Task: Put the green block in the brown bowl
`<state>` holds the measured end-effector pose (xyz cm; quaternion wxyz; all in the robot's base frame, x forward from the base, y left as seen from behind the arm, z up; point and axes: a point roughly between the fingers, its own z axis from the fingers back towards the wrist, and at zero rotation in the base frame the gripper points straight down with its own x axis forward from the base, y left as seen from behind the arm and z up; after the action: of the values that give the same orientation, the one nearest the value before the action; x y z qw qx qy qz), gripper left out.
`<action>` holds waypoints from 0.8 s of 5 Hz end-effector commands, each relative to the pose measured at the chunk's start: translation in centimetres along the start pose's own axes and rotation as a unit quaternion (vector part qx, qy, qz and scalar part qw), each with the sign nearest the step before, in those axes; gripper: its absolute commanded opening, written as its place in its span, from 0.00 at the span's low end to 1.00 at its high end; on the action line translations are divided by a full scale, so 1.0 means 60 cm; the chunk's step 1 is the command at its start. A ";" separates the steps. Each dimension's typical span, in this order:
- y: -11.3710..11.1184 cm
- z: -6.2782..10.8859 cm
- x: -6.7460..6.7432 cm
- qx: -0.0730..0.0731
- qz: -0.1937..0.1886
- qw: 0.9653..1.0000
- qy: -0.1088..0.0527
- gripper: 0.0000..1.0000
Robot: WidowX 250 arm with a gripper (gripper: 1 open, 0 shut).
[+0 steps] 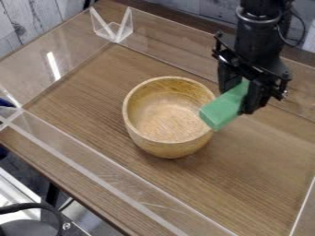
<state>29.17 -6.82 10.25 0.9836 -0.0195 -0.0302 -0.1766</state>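
In the one camera view, we see the gripper with its jaws clamped on the green block, which hangs tilted just beside the right rim of the brown bowl; the hollow lies to its left.

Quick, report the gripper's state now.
Gripper: closed on the green block, held in the air at the right rim of the brown bowl.

Even, bright light; soft low-resolution blur; faint glare streaks.
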 end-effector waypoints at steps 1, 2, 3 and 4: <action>-0.006 0.022 0.027 0.001 -0.009 0.999 -0.034 0.00; -0.009 0.017 0.031 -0.001 -0.012 0.999 -0.034 0.00; -0.016 0.009 0.036 -0.004 -0.018 0.999 -0.033 0.00; -0.029 -0.005 0.046 -0.008 -0.031 0.999 -0.031 0.00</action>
<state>30.20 -9.08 8.32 0.9780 -0.0296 -0.0264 -0.2050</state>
